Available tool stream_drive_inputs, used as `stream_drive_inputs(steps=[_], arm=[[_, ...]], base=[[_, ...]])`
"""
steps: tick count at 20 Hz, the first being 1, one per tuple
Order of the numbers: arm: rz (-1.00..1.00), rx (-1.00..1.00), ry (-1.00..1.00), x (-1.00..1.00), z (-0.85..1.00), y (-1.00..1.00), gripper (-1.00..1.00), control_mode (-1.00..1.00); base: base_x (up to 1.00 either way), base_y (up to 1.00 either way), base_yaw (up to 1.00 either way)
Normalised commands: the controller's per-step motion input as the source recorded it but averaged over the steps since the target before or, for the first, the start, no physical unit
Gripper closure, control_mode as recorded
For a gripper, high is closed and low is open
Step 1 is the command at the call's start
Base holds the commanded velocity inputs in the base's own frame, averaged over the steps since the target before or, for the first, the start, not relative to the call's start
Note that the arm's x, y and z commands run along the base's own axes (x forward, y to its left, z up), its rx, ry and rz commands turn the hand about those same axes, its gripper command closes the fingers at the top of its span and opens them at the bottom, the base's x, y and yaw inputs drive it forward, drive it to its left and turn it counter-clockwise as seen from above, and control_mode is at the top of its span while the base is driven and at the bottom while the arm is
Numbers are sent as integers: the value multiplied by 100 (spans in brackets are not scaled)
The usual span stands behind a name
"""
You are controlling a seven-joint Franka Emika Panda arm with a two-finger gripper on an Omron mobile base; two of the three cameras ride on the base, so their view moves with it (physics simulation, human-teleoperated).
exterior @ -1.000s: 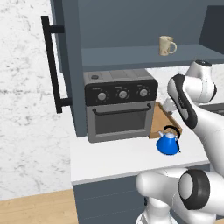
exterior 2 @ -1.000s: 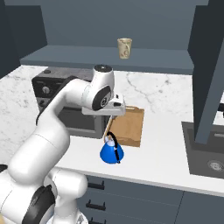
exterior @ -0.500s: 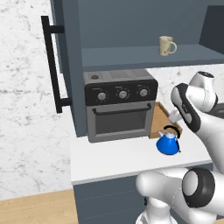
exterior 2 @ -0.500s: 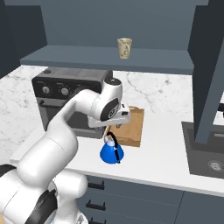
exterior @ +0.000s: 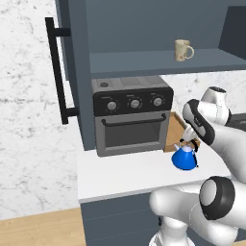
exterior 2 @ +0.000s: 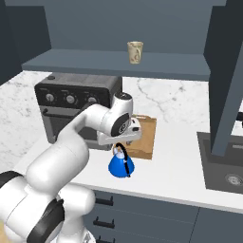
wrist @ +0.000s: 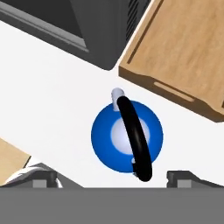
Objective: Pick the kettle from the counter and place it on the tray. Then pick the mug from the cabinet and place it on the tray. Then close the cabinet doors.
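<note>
While spread, fingers over kettle

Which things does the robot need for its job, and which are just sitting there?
Needed: blue kettle on the counter, wooden tray, beige mug in the cabinet, cabinet door, open gripper.

Just there: toaster oven, sink.

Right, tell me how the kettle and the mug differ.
The kettle is bright blue with a black arched handle over its top; the mug is beige with a loop handle at its side. The kettle stands on the counter beside the tray; the mug stands on the cabinet shelf. Both are upright.
</note>
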Motion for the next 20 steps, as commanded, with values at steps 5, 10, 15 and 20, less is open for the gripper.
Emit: stream_drive_inputs(steps=[5, 10, 15, 20], arm=[[4, -1, 0, 16, -46, -3, -100, -100], [3, 0, 0, 18, -29, -13, -100, -100], [3, 0, 0, 14, -13, -11, -100, -100], [3, 0, 1, 11, -15, 0, -100, -100]], base=[[0, 0, 0], [0, 0, 0], [0, 0, 0], [0, 0, 0]])
